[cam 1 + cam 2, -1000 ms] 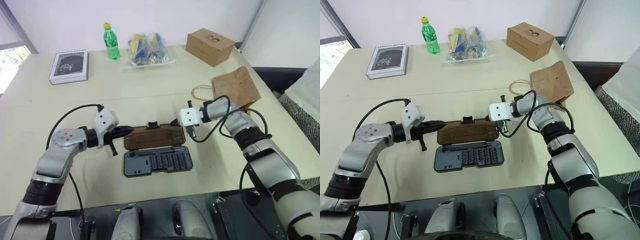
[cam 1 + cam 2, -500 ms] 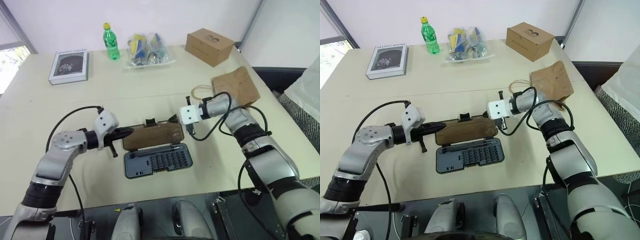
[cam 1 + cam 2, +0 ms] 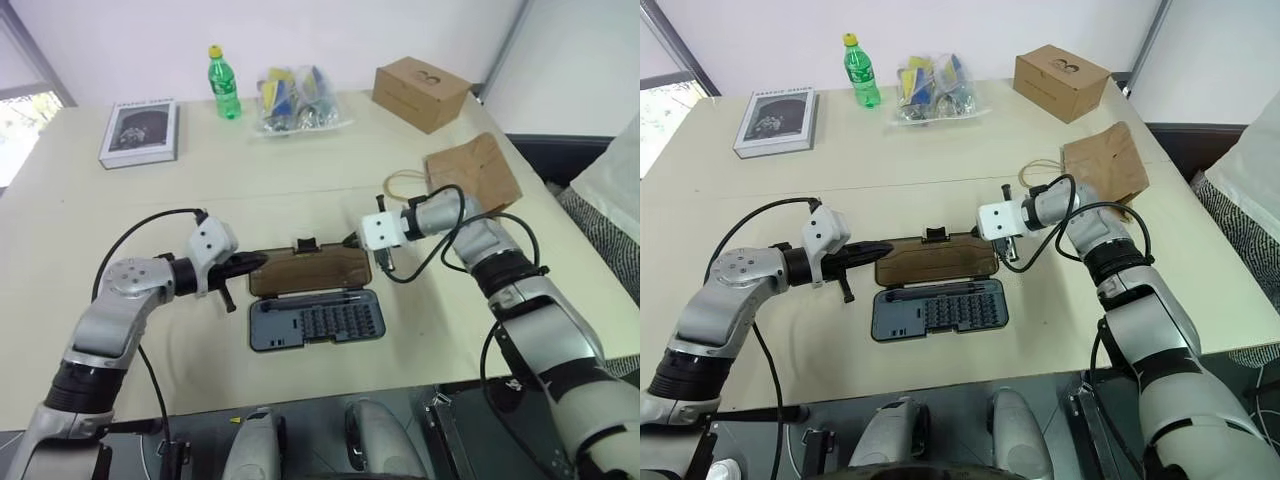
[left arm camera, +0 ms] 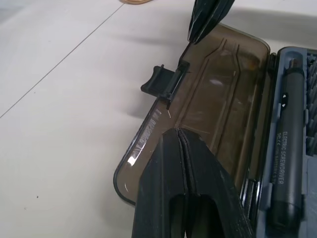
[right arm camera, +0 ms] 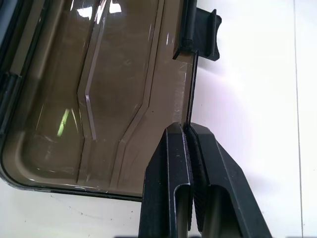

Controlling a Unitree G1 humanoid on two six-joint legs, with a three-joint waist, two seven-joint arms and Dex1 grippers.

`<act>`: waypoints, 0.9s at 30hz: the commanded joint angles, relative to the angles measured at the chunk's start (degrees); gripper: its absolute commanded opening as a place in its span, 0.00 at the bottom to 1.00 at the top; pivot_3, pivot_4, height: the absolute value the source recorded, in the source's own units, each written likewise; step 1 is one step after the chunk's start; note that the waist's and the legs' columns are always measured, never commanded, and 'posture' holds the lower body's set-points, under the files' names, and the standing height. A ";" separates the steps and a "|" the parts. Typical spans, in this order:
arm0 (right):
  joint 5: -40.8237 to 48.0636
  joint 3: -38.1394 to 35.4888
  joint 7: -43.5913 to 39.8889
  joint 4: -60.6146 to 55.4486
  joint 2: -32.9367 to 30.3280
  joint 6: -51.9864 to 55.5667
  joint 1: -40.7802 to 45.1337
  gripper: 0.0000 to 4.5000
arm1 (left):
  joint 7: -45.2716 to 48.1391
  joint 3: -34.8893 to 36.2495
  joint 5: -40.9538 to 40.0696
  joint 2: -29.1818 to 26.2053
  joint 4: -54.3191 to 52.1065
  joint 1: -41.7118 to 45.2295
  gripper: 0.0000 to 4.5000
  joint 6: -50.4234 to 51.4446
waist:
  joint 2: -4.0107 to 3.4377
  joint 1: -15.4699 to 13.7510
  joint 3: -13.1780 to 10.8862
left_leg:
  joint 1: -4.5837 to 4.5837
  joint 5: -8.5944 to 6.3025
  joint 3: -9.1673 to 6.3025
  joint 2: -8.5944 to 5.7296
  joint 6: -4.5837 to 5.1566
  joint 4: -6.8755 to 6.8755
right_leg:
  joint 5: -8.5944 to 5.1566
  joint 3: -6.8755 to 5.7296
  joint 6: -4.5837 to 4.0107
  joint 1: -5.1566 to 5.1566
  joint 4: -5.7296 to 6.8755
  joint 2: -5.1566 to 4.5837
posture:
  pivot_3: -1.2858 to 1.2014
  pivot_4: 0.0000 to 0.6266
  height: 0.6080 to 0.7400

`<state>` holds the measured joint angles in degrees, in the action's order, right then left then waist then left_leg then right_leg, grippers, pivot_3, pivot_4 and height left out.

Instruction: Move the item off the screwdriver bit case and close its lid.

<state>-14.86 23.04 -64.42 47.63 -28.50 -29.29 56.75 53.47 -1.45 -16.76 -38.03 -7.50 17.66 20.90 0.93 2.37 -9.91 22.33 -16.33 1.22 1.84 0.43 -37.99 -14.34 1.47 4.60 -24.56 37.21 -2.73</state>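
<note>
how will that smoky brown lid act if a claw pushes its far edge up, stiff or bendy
Probably fairly stiff: the lid is a moulded panel with raised ribs. It should swing on its hinge toward the tray rather than slide. The glossy, thin edge may slip off the shut right claw, so the push could skid.

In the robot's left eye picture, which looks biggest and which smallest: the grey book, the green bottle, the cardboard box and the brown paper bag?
1. Brown paper bag, cardboard box and grey book: too alike to rank, and the bag lies nearer the camera.
2. Green bottle: clearly the smallest.
</note>
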 commanded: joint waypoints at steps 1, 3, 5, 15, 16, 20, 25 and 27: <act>-0.50 -0.63 0.77 -0.50 -1.47 -0.56 -0.52 0.01 | 0.02 0.29 -0.06 0.00 -0.83 0.05 0.00 -1.03 | 0.00 -0.09 0.00 | 0.00 0.00 0.00 0.00 0.00 0.00 | 0.00 0.00 0.00 0.00 0.00 -0.02 | 0.52 0.24 1.00; 0.08 -0.93 0.62 -0.99 -1.28 0.02 -0.80 0.01 | 0.08 0.28 -0.06 -0.03 -0.78 -0.03 0.00 -1.05 | 0.00 -0.10 0.00 | 0.00 0.00 0.01 -0.01 0.00 0.00 | 0.00 0.00 0.00 0.00 0.00 -0.04 | 0.52 0.24 1.00; 0.26 -0.94 0.43 -1.25 -1.24 0.42 -0.84 0.01 | 0.21 0.29 -0.10 -0.10 -0.74 -0.07 0.00 -1.07 | 0.00 -0.06 0.00 | 0.00 0.00 0.00 -0.01 0.00 0.00 | 0.00 0.00 0.00 0.00 0.00 -0.03 | 0.52 0.24 1.00; 1.33 -1.44 -0.73 -2.16 -1.45 2.52 -0.84 0.69 | 0.51 0.03 -0.14 -0.05 -0.79 0.21 0.00 -0.84 | 0.00 0.01 0.00 | 0.00 0.00 0.01 -0.01 0.00 0.00 | 0.00 0.00 0.00 0.00 0.00 -0.02 | 0.52 0.24 1.00; 1.63 -1.66 -1.28 -2.65 -1.72 3.24 -0.84 0.80 | 0.50 0.04 -0.24 -0.07 -1.12 0.18 0.00 -0.58 | 0.00 0.01 0.00 | 0.00 0.00 0.00 -0.01 0.00 0.00 | 0.00 0.00 0.00 0.00 0.00 0.00 | 0.52 0.24 1.00; 4.26 -3.64 -3.66 -7.06 -3.62 6.78 -1.19 0.99 | 0.92 0.84 -2.39 -0.31 -3.78 -0.28 0.00 1.93 | -0.01 -0.23 0.00 | 0.02 0.00 -0.01 -0.01 0.00 0.00 | 0.00 -0.01 0.00 0.00 -0.01 -0.01 | 0.52 0.24 1.00; 11.61 -11.81 -0.68 -19.48 -5.05 20.56 -4.56 0.99 | 2.95 6.49 -15.41 -3.80 -16.95 -4.52 0.00 14.16 | -0.01 -0.02 -0.02 | 0.07 0.00 -0.09 0.06 0.00 0.00 | 0.00 0.01 0.01 -0.04 0.00 -0.08 | 0.52 0.24 1.00; 12.64 -14.08 1.95 -25.12 -5.51 24.52 -7.73 0.99 | 2.80 7.83 -18.59 -5.67 -21.51 -7.02 0.00 17.60 | -0.01 0.00 -0.02 | 0.05 -0.01 -0.19 0.11 0.00 0.02 | 0.00 0.00 0.01 -0.04 -0.01 -0.08 | 0.52 0.24 1.00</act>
<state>-4.17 11.41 -64.34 27.07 -33.54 -7.74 50.14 56.07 4.06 -31.81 -42.84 -24.82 11.42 35.94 0.92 2.38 -9.94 22.38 -16.34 1.00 1.94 0.43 -37.96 -14.33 1.47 4.60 -24.59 37.20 -2.81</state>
